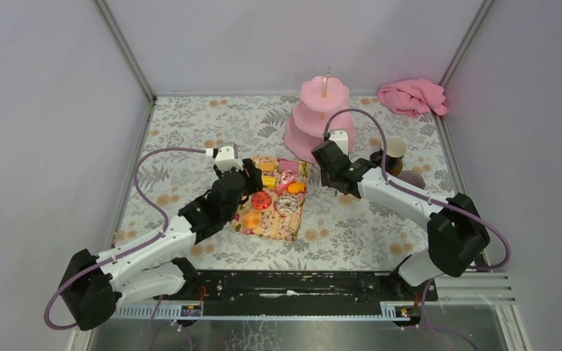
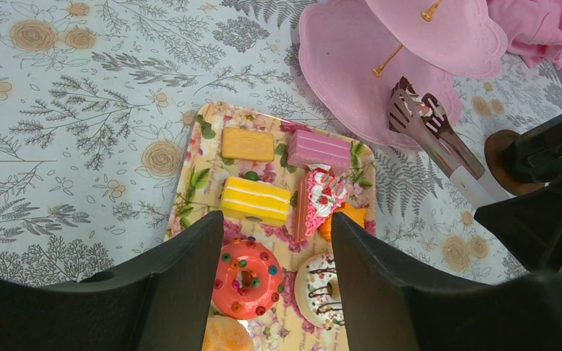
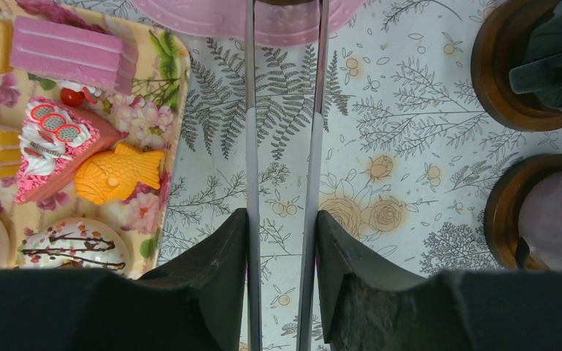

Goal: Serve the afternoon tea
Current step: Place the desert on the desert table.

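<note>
Lengthwise, slim metal tongs (image 2: pixel 450 157) between fingers (image 3: pixel 216 285)

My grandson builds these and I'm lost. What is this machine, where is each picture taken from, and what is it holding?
Two robot arms are bolted to a table. One picture looks down from above; two come from wrist cameras. The left pincer hovers open over a floral rectangular tray of small colourful toy cakes. The right pincer is shut on metal tongs gripping a chocolate toy cake at the bottom plate of the pink three-tier stand. A black mug and a grey mug stand nearby.
</note>
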`<control>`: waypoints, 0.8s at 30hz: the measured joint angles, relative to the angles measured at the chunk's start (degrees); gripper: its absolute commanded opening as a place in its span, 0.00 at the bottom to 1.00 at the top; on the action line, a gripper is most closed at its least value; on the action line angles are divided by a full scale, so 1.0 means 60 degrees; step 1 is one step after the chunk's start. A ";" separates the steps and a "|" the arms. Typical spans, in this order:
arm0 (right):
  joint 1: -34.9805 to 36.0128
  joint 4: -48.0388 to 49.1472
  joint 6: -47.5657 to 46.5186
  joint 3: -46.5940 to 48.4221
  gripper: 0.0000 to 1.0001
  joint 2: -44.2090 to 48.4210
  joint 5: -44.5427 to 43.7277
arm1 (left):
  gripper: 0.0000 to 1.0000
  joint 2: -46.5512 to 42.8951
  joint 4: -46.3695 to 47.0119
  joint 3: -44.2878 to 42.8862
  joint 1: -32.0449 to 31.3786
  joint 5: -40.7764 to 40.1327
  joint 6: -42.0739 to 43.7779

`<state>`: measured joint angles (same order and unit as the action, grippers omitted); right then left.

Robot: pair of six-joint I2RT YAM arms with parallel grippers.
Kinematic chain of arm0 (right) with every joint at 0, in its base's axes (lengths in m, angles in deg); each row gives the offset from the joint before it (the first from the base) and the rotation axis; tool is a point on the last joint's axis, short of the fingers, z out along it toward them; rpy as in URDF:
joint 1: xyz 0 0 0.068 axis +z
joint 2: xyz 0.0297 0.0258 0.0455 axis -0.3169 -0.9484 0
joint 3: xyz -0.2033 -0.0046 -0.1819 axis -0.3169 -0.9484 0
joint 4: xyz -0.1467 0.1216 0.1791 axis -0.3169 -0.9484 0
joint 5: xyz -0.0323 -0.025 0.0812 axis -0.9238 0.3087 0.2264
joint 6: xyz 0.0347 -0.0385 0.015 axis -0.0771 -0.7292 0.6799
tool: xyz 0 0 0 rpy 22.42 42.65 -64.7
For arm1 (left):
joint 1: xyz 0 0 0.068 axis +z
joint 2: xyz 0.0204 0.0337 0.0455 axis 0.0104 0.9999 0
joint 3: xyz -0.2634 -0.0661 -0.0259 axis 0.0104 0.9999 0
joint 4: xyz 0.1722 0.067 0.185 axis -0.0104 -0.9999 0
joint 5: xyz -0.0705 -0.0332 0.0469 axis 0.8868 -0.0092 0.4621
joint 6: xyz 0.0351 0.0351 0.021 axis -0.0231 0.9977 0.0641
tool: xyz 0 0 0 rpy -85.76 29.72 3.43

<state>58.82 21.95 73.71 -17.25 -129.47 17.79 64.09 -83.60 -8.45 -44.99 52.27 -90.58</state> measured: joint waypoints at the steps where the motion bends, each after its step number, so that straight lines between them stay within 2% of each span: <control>1: 0.0000 0.0000 0.0000 0.0000 0.20 -0.0069 0.0029 | 0.64 0.0007 -0.0004 0.0018 0.0000 0.0000 0.0000; 5: -0.0011 0.0000 0.0004 0.0000 0.32 -0.0200 0.0091 | 0.64 0.0055 -0.0004 0.0062 0.0000 0.0018 0.0000; 10: -0.0044 0.0004 0.0004 0.0000 0.37 -0.0200 0.0109 | 0.64 0.0091 0.0000 0.0062 0.0004 0.0022 0.0000; 24: -0.0076 0.0025 0.0004 0.0149 0.45 -0.0208 0.0109 | 0.64 0.0182 0.0004 0.0062 0.0007 0.0022 0.0000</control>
<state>58.36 22.10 73.73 -16.35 -130.72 18.44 65.18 -83.57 -8.07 -44.94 52.40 -90.58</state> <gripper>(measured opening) 0.451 0.635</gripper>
